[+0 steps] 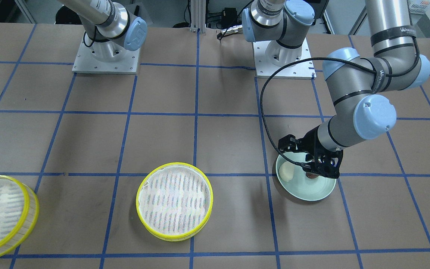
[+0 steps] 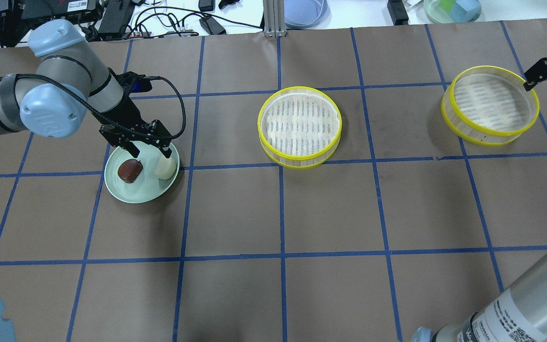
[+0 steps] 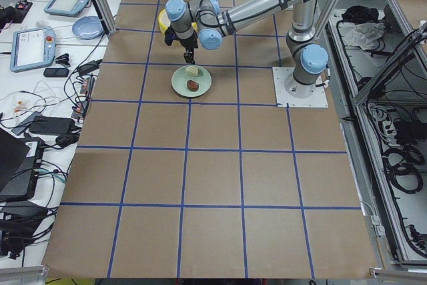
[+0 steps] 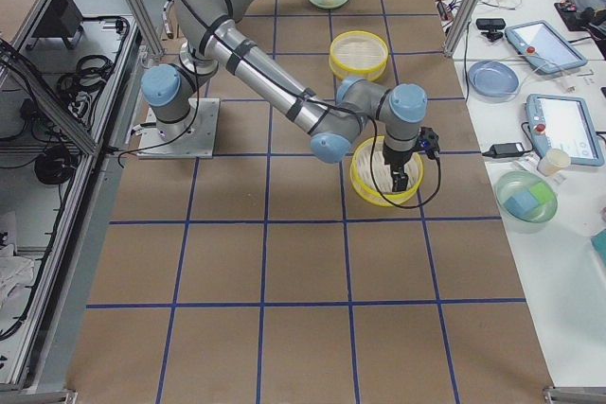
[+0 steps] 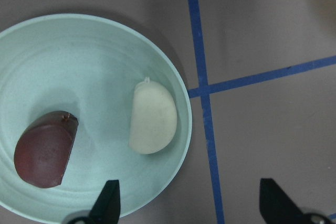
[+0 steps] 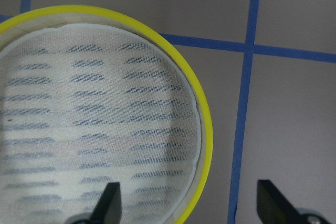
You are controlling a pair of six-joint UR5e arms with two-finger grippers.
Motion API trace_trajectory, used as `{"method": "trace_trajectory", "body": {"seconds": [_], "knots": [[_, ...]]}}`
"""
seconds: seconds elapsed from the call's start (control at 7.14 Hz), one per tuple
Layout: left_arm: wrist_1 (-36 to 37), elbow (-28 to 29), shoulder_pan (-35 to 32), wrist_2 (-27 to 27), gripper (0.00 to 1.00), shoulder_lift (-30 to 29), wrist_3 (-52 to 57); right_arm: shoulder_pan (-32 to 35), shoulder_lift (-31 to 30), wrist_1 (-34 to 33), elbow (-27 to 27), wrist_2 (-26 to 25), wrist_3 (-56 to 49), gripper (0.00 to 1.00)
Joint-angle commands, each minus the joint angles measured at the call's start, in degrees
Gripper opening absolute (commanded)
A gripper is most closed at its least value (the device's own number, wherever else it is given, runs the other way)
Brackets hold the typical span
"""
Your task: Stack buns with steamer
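Note:
The cream-white bun (image 2: 165, 167) and the dark reddish-brown bun (image 2: 130, 170) lie side by side on a pale green plate (image 2: 140, 192). My left gripper (image 2: 151, 153) hangs open just above the plate. In the left wrist view its gripper (image 5: 191, 203) is open, with the cream bun (image 5: 153, 117) ahead of it and the brown bun (image 5: 44, 148) off to the side. One steamer tray (image 2: 299, 126) stands empty mid-table. The other tray (image 2: 489, 104) stands empty at the far right. My right gripper (image 6: 190, 205) is open, its jaws either side of that tray's yellow rim (image 6: 202, 124).
Blue tape lines cross the brown table top. The two arm bases (image 1: 106, 56) stand at the robot's side of the table. A black cable (image 1: 265, 123) loops from the left wrist. Tablets and bowls lie on the operators' bench (image 4: 540, 111).

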Motion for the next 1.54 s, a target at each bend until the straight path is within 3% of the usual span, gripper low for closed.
{"method": "trace_trajectory", "body": {"seconds": [0.0,0.14,0.28,0.42,0.7,0.84,1.12,1.26,1.4], "knots": [[2.99,-0.03,0.12,0.14,0.93,-4.45,1.69,-0.11,2.79,-1.84,-0.01,0.03,-3.91,0.76],[3.09,-0.03,0.12,0.40,0.83,-6.21,2.74,-0.11,4.01,-1.84,-0.01,-0.06,-4.20,0.74],[3.09,-0.03,0.03,0.41,0.79,-7.18,2.84,-0.20,4.28,-1.84,-0.01,-0.32,-4.29,0.74],[3.00,-0.03,0.03,0.58,0.59,-7.80,2.92,-0.28,4.37,-1.84,-0.01,-0.84,-4.20,0.67],[3.00,0.76,0.03,2.95,0.00,-8.42,3.71,-1.07,4.99,-1.84,-0.01,-1.20,-4.20,0.57],[3.00,1.64,0.03,2.96,0.00,-8.34,3.45,-1.07,4.99,-1.84,-0.01,-1.64,-3.85,0.46],[0.30,5.58,0.03,2.96,0.00,-6.24,1.62,-1.07,4.99,-1.84,-0.01,-1.99,-2.71,0.33],[-1.64,8.12,-0.06,1.83,0.00,-4.92,-4.40,-1.07,4.90,-1.84,-0.01,-1.99,-2.44,0.27],[-5.22,11.28,-0.06,-6.54,0.00,-3.60,-12.46,-1.07,4.90,-1.84,-0.01,-2.08,-2.01,0.21]]}}
